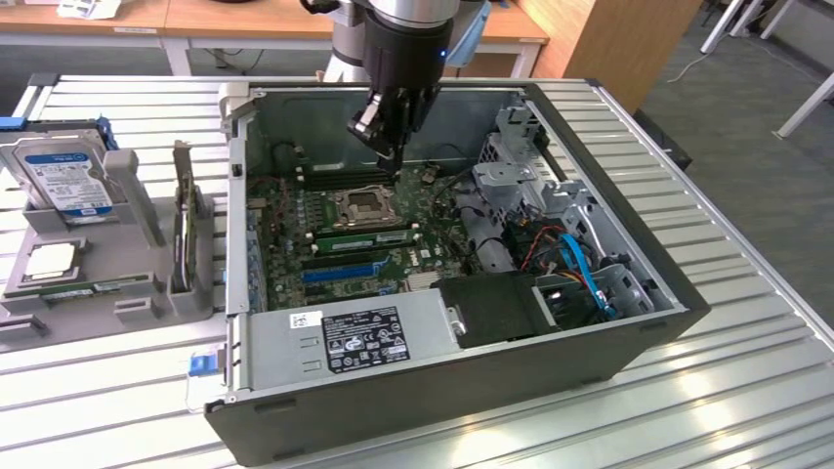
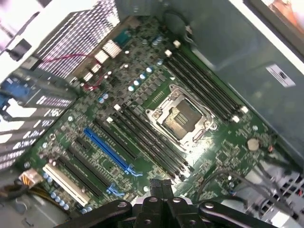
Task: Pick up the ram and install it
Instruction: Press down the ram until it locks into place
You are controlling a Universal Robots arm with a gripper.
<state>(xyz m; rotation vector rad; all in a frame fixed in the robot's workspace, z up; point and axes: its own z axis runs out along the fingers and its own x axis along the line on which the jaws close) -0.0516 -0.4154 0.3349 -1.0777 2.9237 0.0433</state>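
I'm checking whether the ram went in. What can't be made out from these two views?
- Exterior view: the gripper covers part of the memory slots, so whether anything is seated there is hidden.
- Exterior view: the power supply hides the motherboard's near edge.
- Wrist view: the gripper's own body cuts off the slot ends nearest it.

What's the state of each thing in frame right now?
gripper: shut, holding nothing, over the motherboard
ram: standing on its long edge in the fixture, ungripped
hard drive: upright in the fixture
computer case: side panel off, on its side
CPU socket: bare, no cooler
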